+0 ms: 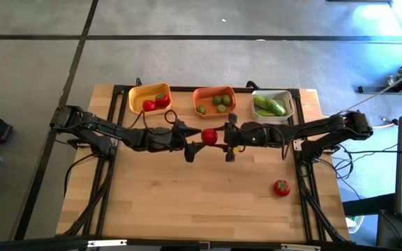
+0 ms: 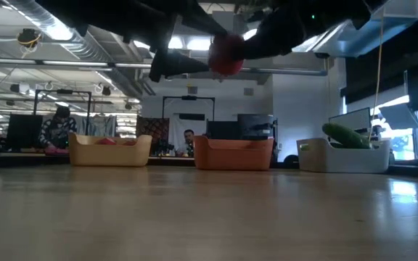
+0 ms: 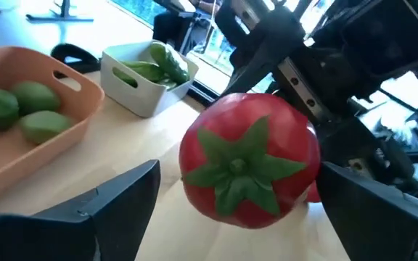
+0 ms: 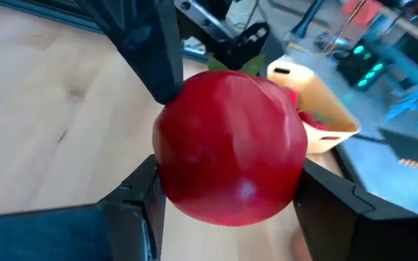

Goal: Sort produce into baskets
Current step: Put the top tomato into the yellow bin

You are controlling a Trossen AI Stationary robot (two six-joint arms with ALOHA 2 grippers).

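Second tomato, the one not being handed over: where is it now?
In the high view the loose tomato lies alone on the table, on the right arm's side, well in front of the white basket and clear of both arms.

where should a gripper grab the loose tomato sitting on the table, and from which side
Grip the loose tomato across its round middle, coming straight down from above. It sits alone on bare table with its green stem cap facing up, so the sides look free for the fingers.
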